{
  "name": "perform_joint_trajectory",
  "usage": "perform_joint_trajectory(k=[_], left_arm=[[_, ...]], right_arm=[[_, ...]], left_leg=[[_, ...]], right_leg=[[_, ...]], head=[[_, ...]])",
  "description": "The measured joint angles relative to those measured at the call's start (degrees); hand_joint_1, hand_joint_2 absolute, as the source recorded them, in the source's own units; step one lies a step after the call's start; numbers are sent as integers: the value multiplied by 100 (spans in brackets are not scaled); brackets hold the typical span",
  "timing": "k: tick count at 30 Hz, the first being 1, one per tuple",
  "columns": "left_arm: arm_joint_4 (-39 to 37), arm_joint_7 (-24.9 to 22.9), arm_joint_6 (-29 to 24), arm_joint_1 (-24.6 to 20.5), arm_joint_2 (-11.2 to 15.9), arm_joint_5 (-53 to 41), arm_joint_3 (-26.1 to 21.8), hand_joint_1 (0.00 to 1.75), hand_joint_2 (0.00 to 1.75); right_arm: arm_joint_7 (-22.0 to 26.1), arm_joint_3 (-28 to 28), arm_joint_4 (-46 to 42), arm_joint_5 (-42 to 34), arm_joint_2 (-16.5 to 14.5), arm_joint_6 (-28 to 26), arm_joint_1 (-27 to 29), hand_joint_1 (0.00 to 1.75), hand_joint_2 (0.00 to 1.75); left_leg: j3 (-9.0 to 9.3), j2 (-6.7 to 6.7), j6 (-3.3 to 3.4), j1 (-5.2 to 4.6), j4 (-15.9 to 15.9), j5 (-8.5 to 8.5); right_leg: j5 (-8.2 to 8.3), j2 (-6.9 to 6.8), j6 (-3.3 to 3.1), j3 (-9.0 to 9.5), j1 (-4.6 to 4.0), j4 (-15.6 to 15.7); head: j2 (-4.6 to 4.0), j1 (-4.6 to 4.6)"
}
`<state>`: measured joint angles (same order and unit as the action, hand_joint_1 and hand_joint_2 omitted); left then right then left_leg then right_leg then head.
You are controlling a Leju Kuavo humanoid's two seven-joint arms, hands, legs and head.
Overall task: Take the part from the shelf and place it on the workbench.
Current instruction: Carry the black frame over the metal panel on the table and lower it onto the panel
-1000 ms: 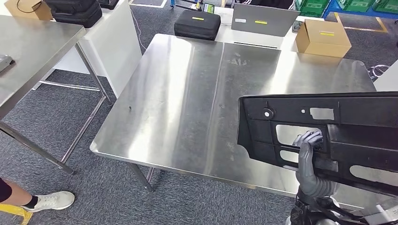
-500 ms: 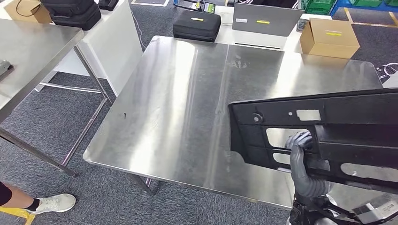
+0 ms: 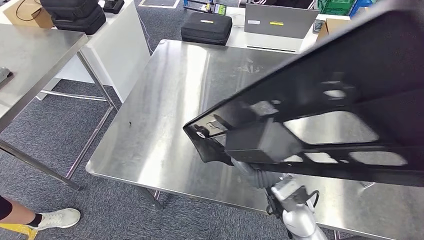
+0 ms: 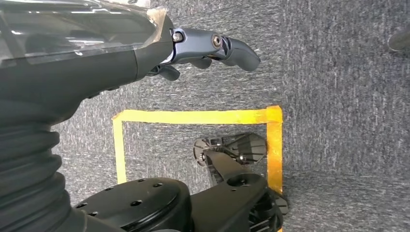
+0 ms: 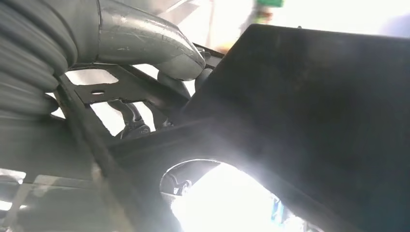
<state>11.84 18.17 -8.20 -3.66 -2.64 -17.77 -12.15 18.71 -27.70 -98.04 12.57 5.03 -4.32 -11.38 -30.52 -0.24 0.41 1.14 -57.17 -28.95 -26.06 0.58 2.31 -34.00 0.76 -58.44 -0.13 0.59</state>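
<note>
A large black plastic part [image 3: 350,75] with several cut-outs hangs tilted above the right half of the steel workbench [image 3: 165,115], its low end toward the bench's middle. My right arm [image 3: 292,205] rises from below behind it. In the right wrist view my right hand [image 5: 159,63] grips the part [image 5: 314,121], thumb on one side and dark fingers [image 5: 130,121] reaching through an opening. My left hand [image 4: 208,48] hangs over grey carpet, holding nothing, fingers loosely extended.
A black case [image 3: 206,27], a grey laptop [image 3: 277,20] and a cardboard box [image 3: 332,25] sit beyond the bench's far edge. A second steel table [image 3: 30,55] stands at left. A person's shoe [image 3: 57,218] is at lower left. Yellow floor tape [image 4: 193,116] lies below my left hand.
The part has swung up and tilted steeply, its low end moving left over the bench and nearer the camera. My right arm has shifted left beneath it.
</note>
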Motion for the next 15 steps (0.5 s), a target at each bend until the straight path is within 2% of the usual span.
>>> perform_joint_trajectory(k=[7,10,15], left_arm=[[22,5,39,-16,-12,11,15,0,175],[29,22,50,-27,-19,35,15,0,175],[61,81,62,-47,-33,58,17,0,175]], right_arm=[[-218,-448,595,510,-16,-242,-533,166,175],[-489,-674,1011,1079,-93,-517,-928,166,175],[-949,-1073,1956,2311,-392,-1052,-1760,166,175]], left_leg=[[-10,-3,-1,-15,-3,1],[-16,-1,-1,-16,-5,1],[-22,-1,1,-14,-4,2]], right_leg=[[1,-4,2,-1,16,6],[3,-2,4,-11,17,7],[2,-1,5,-22,16,8]], head=[[0,1],[0,2],[0,1]])
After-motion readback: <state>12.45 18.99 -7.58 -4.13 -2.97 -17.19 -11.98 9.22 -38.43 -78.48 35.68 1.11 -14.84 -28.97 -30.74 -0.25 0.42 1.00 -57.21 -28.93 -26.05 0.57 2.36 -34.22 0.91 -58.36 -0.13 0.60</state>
